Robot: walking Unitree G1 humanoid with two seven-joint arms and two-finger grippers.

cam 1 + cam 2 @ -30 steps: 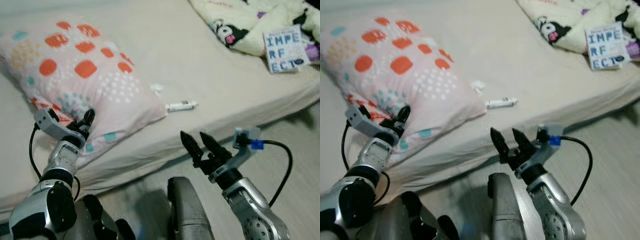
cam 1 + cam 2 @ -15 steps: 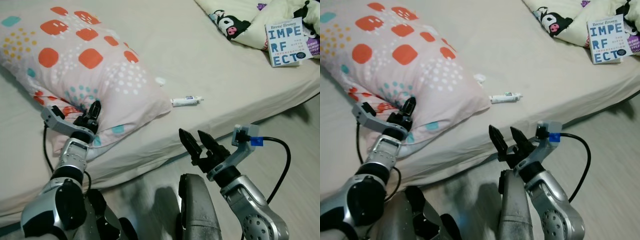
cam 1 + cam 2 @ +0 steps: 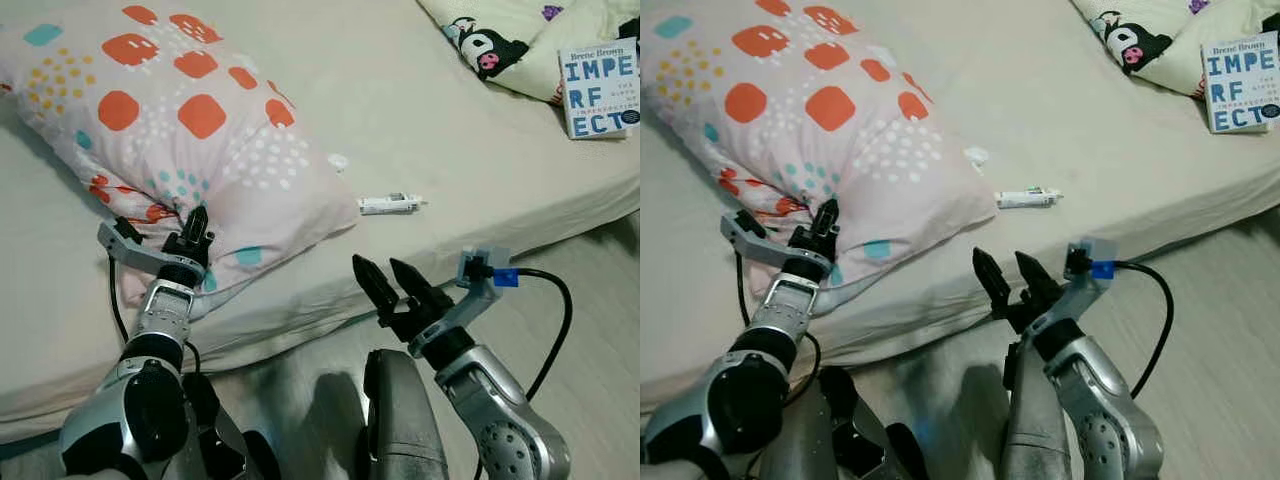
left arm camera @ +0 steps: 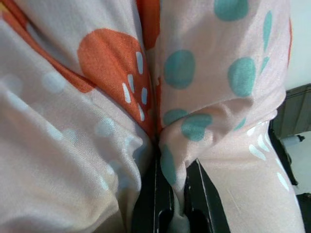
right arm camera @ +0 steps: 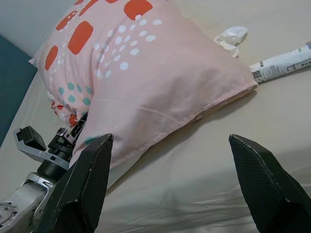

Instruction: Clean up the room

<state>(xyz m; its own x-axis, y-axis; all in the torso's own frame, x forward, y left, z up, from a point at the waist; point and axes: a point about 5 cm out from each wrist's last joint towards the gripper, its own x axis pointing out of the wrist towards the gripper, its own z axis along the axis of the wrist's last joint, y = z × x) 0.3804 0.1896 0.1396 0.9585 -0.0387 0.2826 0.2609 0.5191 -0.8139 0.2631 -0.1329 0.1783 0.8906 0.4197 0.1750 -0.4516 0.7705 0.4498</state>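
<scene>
Left end effector [image 3: 196,222] pinched tight on a fold of the pillow [image 3: 180,120] cover at the pillow's near corner; the wrist view shows cloth bunched between the black fingers [image 4: 160,194]. Right end effector [image 3: 388,285] spread wide, holding nothing, hovering off the bed [image 3: 480,150] edge below the pillow's right corner. Likely a grip taken at the hem so the pillow can be dragged or lifted back into place, with the free arm ready to support the far side.

Bed: beige sheet, the pillow lying across its near-left part. Pillow: pale pink, soft, printed with orange blocks, teal and white dots; it bunches up where it is gripped, so it will probably droop when raised by one corner.

Blanket [image 3: 510,50], cream with a cartoon print, heaped well right of the pillow. Book [image 3: 600,90], blue lettering on white, lies against the blanket. Small tube [image 3: 390,205] just right of the pillow's corner; a crumpled scrap [image 3: 338,161] touching the pillow's right edge.
</scene>
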